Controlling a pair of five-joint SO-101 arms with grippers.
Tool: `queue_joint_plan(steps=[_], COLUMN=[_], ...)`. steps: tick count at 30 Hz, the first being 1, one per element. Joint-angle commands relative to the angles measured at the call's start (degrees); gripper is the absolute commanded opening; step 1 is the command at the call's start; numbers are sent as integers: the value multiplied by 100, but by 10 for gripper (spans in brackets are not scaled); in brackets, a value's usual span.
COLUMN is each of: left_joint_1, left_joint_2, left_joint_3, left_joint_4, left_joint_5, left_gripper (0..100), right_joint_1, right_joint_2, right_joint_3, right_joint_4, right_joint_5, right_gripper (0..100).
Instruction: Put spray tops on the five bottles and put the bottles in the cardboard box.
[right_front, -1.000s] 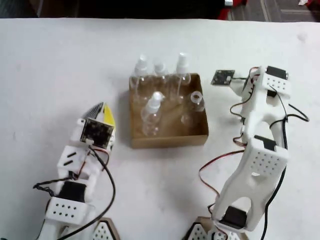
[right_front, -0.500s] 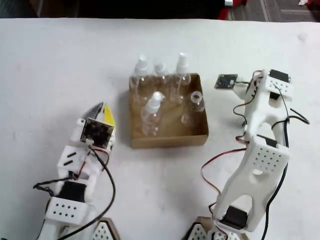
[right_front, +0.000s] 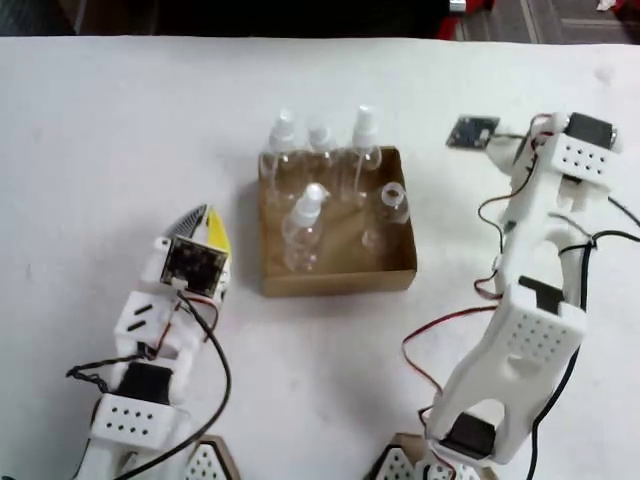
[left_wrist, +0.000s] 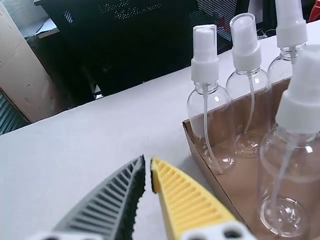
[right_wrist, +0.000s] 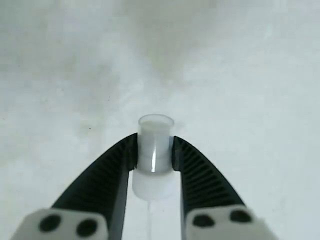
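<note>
The right gripper (right_wrist: 154, 146) is clamped on a spray top (right_wrist: 155, 152), with its two black fingers (right_wrist: 112, 172) pinching the clear cap just above the white collar. The top's long axis runs along the fingers. The cap sticks out past the tips, and what looks like the thin tube trails back toward the wrist, though that part is faint. Beyond the tips lies bare table (right_wrist: 240, 60).

Off to this gripper's left the open bottle (right_front: 388, 212) stands upright, its neck uncovered. It is inside the cardboard box (right_front: 335, 280), by the wall on this arm's side. I judge the top must travel left and be turned tube-down over that neck.

The other four bottles in the box, the capped bottles (right_front: 305, 225), have tops on. The left gripper (left_wrist: 148, 169) sits near the box's opposite wall, its fingers almost together and holding nothing. The capped bottles stand between it and the open bottle.
</note>
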Motion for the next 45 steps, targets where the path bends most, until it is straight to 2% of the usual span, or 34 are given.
queue_joint_plan(steps=[1, 18, 27, 32, 38, 42, 45], left_joint_1=[48, 48, 48, 31, 31, 31, 31], left_joint_2=[-110, -110, -110, -110, -110, -110, -110], left_joint_3=[-105, -105, -105, -105, -105, -105, -105], left_joint_4=[-35, -35, -35, -26, -26, -26, -26], left_joint_5=[-79, -88, -88, -88, -88, -88, -88], left_gripper=[24, 24, 24, 24, 24, 24, 24], right_joint_1=[-180, -708, -1156, -1358, -1323, -1332, -1367], right_joint_2=[-752, -3064, -4664, -5965, -7785, -8963, -9754], right_joint_3=[-255, -193, 1354, 2760, 5143, 6637, 7473], right_joint_4=[163, 189, 4, -910, -2703, -3811, -4277], right_joint_5=[-774, -3270, -3763, -4114, -4791, -4914, -4905], right_gripper=[15, 15, 15, 15, 15, 15, 15])
